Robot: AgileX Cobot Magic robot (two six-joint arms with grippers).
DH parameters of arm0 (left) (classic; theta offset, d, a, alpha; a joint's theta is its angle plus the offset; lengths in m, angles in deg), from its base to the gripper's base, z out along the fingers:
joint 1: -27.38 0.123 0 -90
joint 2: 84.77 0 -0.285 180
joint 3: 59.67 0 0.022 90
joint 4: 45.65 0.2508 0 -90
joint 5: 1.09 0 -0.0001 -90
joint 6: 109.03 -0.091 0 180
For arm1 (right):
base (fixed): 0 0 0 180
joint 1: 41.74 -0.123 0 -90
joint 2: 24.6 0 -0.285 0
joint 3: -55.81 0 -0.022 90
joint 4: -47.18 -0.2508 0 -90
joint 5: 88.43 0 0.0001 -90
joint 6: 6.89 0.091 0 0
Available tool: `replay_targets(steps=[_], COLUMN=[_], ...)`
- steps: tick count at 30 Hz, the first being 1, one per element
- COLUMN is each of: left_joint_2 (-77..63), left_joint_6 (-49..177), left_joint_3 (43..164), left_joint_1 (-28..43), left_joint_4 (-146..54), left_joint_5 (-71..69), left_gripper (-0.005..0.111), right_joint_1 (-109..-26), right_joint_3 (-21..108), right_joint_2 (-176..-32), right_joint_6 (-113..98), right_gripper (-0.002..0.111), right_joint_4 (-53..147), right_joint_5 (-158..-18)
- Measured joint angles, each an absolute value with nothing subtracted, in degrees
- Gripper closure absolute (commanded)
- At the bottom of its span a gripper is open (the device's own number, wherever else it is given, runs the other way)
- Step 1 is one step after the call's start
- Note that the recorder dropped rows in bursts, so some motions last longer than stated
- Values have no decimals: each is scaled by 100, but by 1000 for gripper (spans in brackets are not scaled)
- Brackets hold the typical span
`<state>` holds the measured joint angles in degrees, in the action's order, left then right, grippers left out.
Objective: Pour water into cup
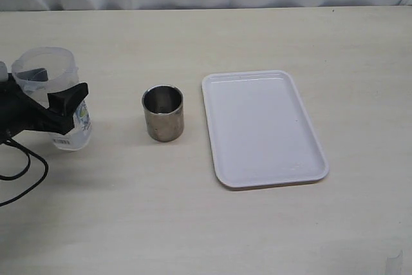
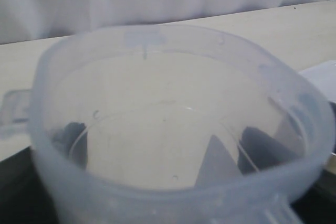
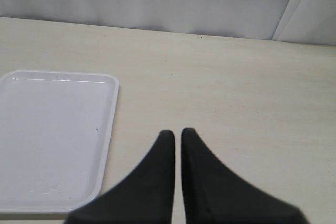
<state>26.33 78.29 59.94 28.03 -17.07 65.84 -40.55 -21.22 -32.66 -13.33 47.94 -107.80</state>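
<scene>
both grippers are closed: left gripper [image 1: 58, 104] clamps the pitcher [image 1: 45, 72] upright, left of the cup [image 1: 163, 114], keeping water [image 2: 157, 150] in; right gripper [image 3: 177, 136] idles empty.

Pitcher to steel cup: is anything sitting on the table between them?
No. In the exterior view only bare table separates the pitcher from the cup; the white tray lies beyond the cup.

You have bare table [image 1: 116, 178] between the pitcher [image 1: 45, 72] and the cup [image 1: 162, 114], enough for a gripper to pass. The white tray [image 1: 264, 127] lies just right of the cup, narrowing that side. The front approach is open.
</scene>
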Motion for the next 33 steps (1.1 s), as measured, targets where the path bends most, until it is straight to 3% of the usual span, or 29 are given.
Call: replay_targets(steps=[18, 27, 30, 33], left_joint_2=[2670, 2670, 2670, 2670], left_joint_6=[7879, 7964, 7964, 7966], left_joint_3=[6965, 6965, 6965, 6965], left_joint_1=[2803, 2803, 2803, 2803], left_joint_4=[-1464, -1452, -1440, -1440], left_joint_5=[6639, 6639, 6639, 6639], left_gripper=[107, 107, 107, 107], right_joint_1=[-4055, -4055, -4055, -4055], right_joint_3=[-2122, -2122, -2122, -2122], right_joint_2=[-3266, -3266, -3266, -3266], right_joint_6=[-1333, -1263, -10, 210], right_gripper=[104, 104, 104, 92], right_joint_4=[4794, 4794, 4816, 5089], right_joint_5=[-10645, -7472, -6647, -6210])
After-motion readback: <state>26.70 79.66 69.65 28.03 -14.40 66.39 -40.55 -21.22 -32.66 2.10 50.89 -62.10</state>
